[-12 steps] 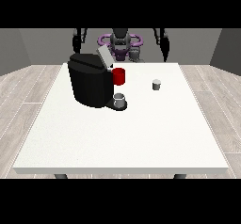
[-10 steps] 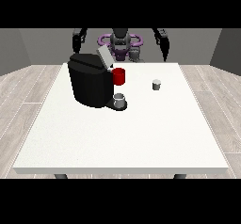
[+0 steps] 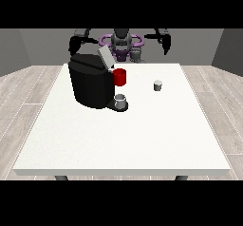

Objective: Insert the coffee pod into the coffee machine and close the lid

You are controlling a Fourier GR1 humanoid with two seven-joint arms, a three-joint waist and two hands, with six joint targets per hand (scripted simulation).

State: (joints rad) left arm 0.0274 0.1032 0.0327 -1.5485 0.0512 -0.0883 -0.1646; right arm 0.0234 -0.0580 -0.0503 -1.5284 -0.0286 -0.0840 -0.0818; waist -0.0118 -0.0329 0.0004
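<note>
On a white table (image 3: 118, 135), a small grey coffee pod (image 3: 158, 85) waits right of the open-lidded black coffee machine (image 3: 92, 82); finger positions of the raised hands (image 3: 165, 43) cannot be told.

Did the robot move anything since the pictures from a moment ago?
Only its arms moved. The hand at the view's right lifted up and out a bit, and it holds nothing. The hand at the view's left moved a bit too. The coffee pod, the black coffee machine with its lid up, and the cup under it all stayed where they were on the table.
</note>
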